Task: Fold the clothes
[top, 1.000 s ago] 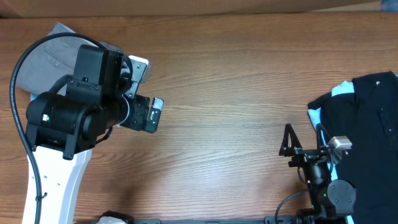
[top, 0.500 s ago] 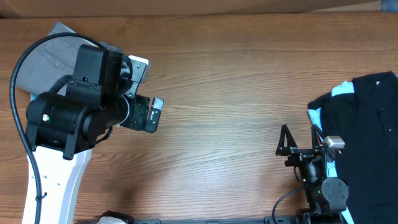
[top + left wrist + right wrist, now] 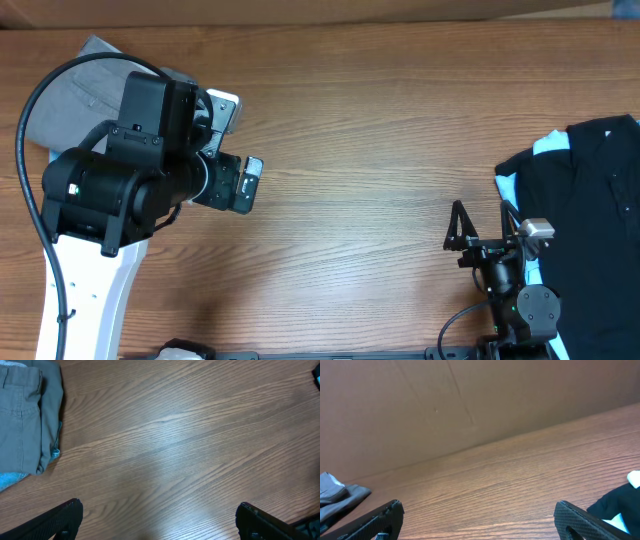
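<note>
Shorts of grey cotton lie in a folded bundle off the left finger of the left gripper, up and to the side of it in the wrist view, with a strip of pale blue cloth peeking from beneath. The bundle's long side runs away from the hand, roughly in line with its reach. This gripper hangs over bare table with its fingers spread wide and nothing between them. The right gripper is also spread and empty, well apart from the shorts, which show only as a small grey shape far off to its left. A black garment lies rumpled just beside its right finger. The left arm is plainly the nearer to the shorts, and the right to the black garment, which looks like the piece not yet folded.
</note>
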`<state>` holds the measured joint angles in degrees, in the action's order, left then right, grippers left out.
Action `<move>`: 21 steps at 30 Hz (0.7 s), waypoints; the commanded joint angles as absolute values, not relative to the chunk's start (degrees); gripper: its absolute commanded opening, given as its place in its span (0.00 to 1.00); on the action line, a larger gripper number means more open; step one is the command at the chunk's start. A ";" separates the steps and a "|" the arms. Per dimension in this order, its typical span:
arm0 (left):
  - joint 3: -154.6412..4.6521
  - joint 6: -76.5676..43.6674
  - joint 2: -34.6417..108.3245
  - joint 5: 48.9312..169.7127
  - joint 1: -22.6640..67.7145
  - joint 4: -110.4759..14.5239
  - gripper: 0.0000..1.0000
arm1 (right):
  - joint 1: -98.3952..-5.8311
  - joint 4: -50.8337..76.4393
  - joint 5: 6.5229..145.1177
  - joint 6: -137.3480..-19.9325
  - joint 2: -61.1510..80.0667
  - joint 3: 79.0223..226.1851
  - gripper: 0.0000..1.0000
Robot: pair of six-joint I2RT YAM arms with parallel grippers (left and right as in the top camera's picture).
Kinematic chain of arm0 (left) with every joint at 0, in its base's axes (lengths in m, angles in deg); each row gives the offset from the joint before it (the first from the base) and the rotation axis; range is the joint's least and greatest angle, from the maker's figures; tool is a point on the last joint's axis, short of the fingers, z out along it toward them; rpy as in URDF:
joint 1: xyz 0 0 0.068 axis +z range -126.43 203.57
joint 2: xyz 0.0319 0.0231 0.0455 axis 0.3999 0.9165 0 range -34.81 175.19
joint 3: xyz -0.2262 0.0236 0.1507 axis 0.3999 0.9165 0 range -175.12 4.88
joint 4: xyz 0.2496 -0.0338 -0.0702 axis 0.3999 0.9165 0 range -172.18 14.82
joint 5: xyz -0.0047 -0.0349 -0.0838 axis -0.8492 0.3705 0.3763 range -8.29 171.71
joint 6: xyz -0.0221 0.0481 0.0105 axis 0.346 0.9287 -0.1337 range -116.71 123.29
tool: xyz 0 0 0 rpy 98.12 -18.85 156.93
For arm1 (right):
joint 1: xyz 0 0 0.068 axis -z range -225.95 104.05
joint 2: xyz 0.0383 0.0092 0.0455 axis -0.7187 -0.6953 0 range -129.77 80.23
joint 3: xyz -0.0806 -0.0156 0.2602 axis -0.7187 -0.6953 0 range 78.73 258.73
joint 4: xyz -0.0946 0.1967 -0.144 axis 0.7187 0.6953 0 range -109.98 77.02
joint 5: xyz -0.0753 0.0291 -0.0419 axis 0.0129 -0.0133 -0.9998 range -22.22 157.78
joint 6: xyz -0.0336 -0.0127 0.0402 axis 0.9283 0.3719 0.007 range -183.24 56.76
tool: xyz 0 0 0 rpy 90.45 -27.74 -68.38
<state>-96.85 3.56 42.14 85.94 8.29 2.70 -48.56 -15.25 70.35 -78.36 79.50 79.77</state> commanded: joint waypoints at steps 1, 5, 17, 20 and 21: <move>-97.49 2.86 42.38 85.74 8.18 2.68 1.00 | -48.12 -15.43 70.28 -78.20 80.07 79.18 1.00; -97.49 2.86 42.38 85.74 8.18 2.68 1.00 | -48.12 -15.45 70.28 -78.20 80.07 79.18 1.00; -88.96 4.15 34.99 81.26 8.48 -13.45 1.00 | -48.12 -15.43 70.28 -78.20 80.07 79.18 1.00; -79.19 4.13 29.84 81.30 8.59 -26.06 1.00 | -48.12 -15.43 70.28 -78.20 80.07 79.18 1.00; -74.93 4.13 27.63 81.32 8.68 -30.41 1.00 | -48.12 -15.43 70.28 -78.20 80.07 79.18 1.00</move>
